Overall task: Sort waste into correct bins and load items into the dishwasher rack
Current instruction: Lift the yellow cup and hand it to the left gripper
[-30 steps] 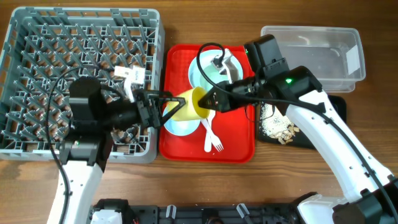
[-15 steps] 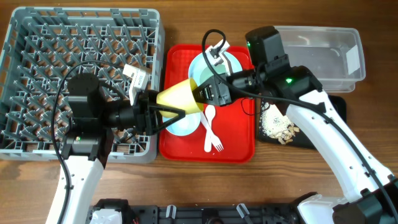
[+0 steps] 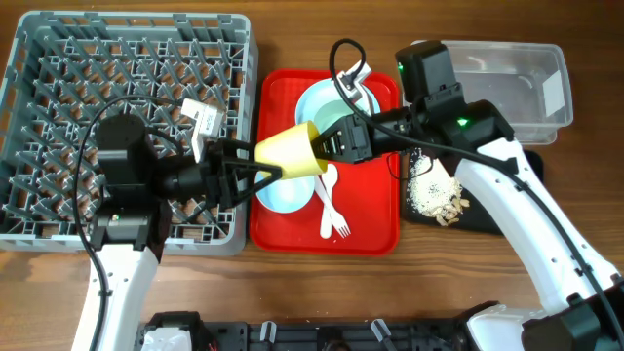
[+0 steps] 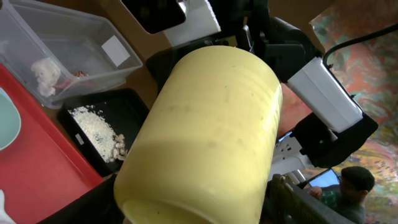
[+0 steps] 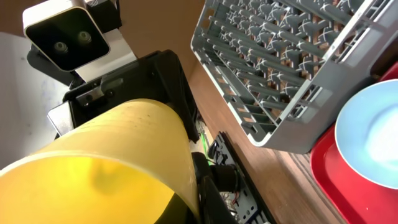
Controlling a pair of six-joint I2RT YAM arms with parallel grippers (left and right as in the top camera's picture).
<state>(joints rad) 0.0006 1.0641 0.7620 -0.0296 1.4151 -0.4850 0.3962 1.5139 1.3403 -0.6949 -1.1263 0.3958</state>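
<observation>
While the right tool (image 3: 330, 148) grips the yellow cup (image 3: 288, 152) by its open rim, the cup lies on its side in the air above the left edge of the red tray (image 3: 375, 234), just beside the dishwasher rack (image 3: 58, 58). The left tool (image 3: 268, 160) has its fingers spread either side of the cup's closed end (whether they press on it, I cannot tell).

The brown wooden surface (image 3: 429, 283) carries four things. The grey rack (image 3: 136, 18) sits at its left end with the red tray (image 3: 292, 239) just beside it. The clear tub (image 3: 507, 88) lies at the far right, and the black tray (image 3: 417, 218) is nearer, against the red tray.
</observation>
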